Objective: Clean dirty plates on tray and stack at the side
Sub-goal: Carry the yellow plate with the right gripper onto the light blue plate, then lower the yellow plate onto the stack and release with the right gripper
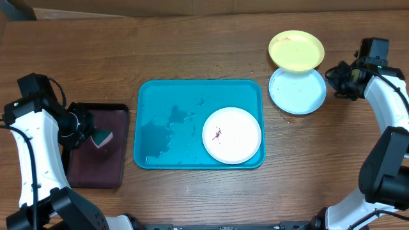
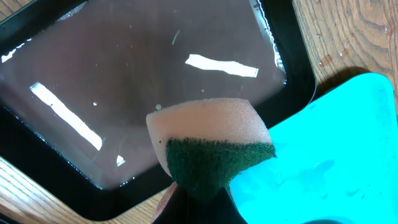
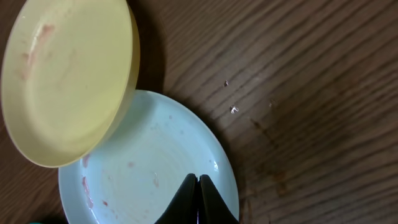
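The white plate (image 1: pixel 231 135), with a small reddish smear, lies in the right part of the turquoise tray (image 1: pixel 169 102), whose floor is wet. The yellow-green plate (image 1: pixel 296 50) leans tilted on the far edge of the light blue plate (image 1: pixel 297 96), on the table to the right of the tray. Both show reddish smears in the right wrist view (yellow-green plate (image 3: pixel 65 74), light blue plate (image 3: pixel 143 168)). My right gripper (image 3: pixel 198 182) is shut and empty over the blue plate's edge. My left gripper (image 2: pixel 199 202) is shut on a sponge (image 2: pixel 208 140), white with a green scouring face.
A dark maroon-black tray (image 1: pixel 96 163) holding water lies left of the turquoise tray; the sponge hangs over its right part (image 2: pixel 292 68). The turquoise tray's corner (image 2: pixel 336 137) shows in the left wrist view. Crumbs (image 3: pixel 234 109) lie on the wood near the blue plate.
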